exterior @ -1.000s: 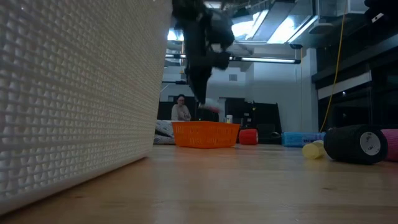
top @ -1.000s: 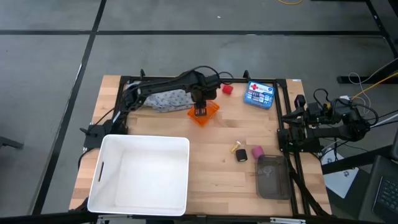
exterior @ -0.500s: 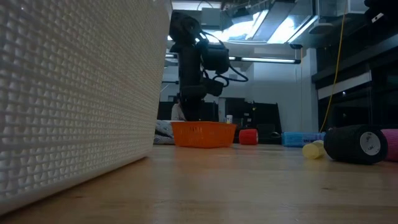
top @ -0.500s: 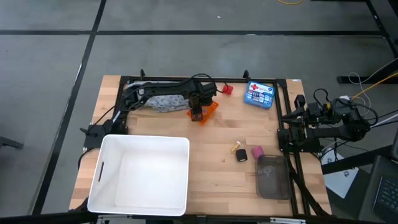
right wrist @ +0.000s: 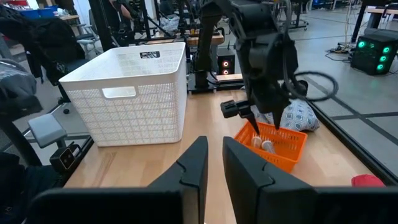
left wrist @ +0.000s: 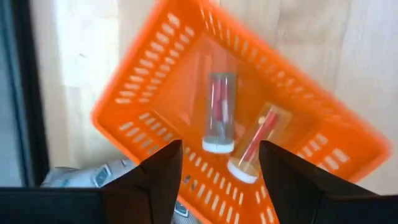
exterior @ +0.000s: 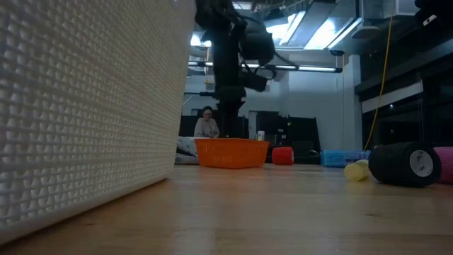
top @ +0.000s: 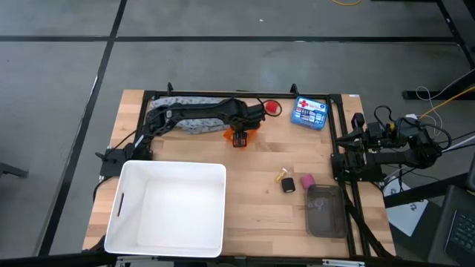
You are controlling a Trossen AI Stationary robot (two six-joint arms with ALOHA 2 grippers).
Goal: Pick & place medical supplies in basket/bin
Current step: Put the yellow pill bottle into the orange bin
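Observation:
The orange basket stands on the table at the far middle. Two clear-wrapped pieces lie on its floor. My left gripper hangs open right above the basket, pointing down, with nothing between its fingers. A red roll lies to the right of the basket, and the grey patterned cloth lies to its left under my left arm. A black roll and a pink roll lie nearer the right. My right gripper waits shut at the table's right edge.
A large white tub fills the near left of the table. A blue first-aid box stands at the far right. A grey plastic bin lies near the right front. A small yellow piece lies beside the black roll.
My left gripper has come down toward the basket. The small pale piece that showed at its fingertips a second ago is no longer there.

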